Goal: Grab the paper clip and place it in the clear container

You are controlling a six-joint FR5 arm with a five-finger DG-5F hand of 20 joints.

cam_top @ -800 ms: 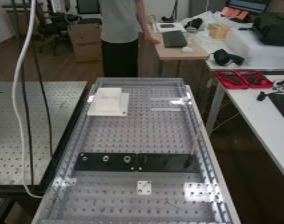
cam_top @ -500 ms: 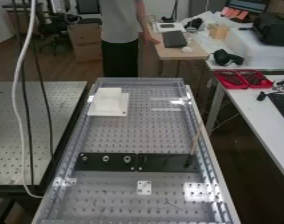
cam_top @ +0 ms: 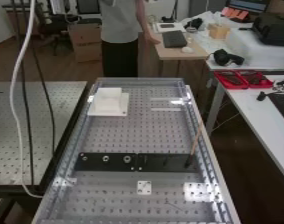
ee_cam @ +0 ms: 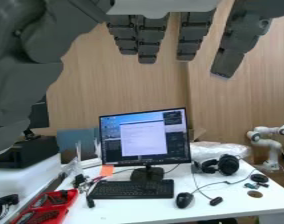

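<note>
A dark hanging cable (cam_top: 53, 120) has swung slightly toward the bench (cam_top: 119, 135) since the earlier frames. The hand (ee_cam: 150, 42) is open, its fingers straight and apart, with nothing between them. In the wrist view, a monitor (ee_cam: 144, 136) stands behind a keyboard (ee_cam: 133, 189), with headphones (ee_cam: 222, 165) beside it. In the high view, a thin, wire-like thing (cam_top: 171, 204), perhaps the paper clip, lies on the bench's near part. Farther along are a black plate (cam_top: 152, 162) holding metal rings (cam_top: 106, 158) and a white block (cam_top: 108, 102); I cannot tell which thing is the container.
</note>
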